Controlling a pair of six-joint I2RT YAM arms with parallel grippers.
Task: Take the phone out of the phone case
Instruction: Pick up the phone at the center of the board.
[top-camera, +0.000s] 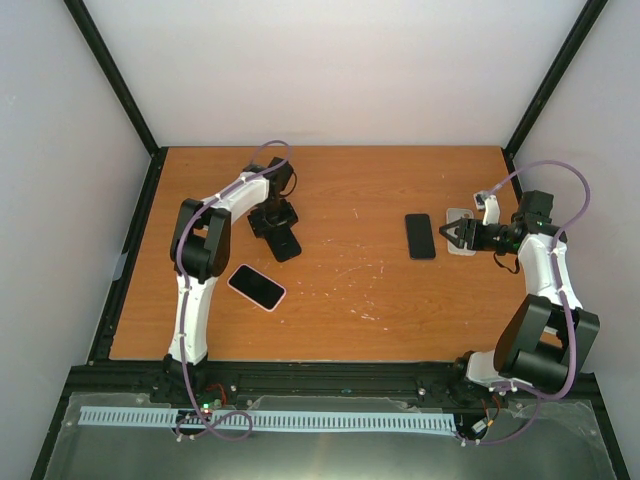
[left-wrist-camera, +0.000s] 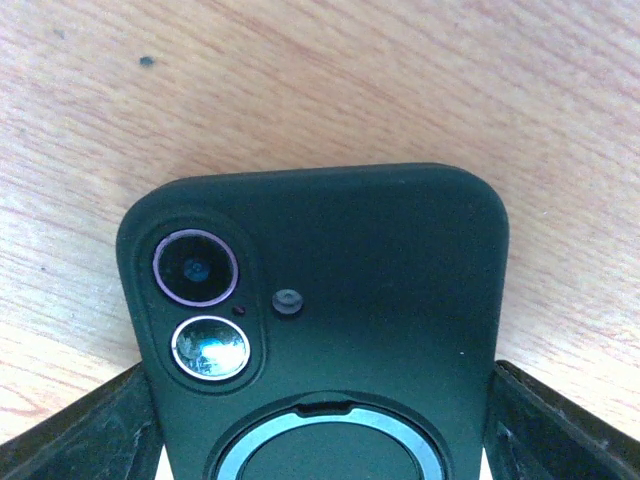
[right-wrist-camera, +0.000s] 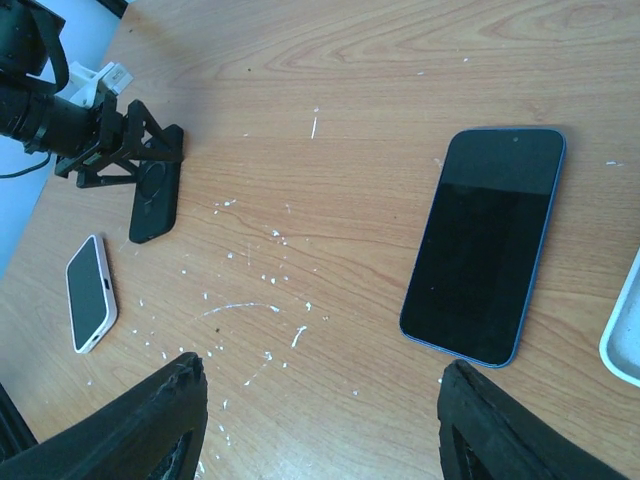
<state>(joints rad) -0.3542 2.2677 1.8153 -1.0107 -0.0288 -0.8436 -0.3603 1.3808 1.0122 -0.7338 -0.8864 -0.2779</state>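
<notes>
My left gripper (left-wrist-camera: 320, 375) straddles the phone (left-wrist-camera: 330, 260).
Dark green case (left-wrist-camera: 400, 300), 2 lenses (left-wrist-camera: 195, 268); jaws not clamped, right gripper (right-wrist-camera: 322, 370) part open, empty.

No words, numbers or brand marks can be read in any view; the back of the dark phone case (left-wrist-camera: 400, 260) shows only lenses and a ring; the blue phone (right-wrist-camera: 485, 245) has a black screen; the white tag (right-wrist-camera: 105, 78) may carry print, but it is too small to tell.
</notes>
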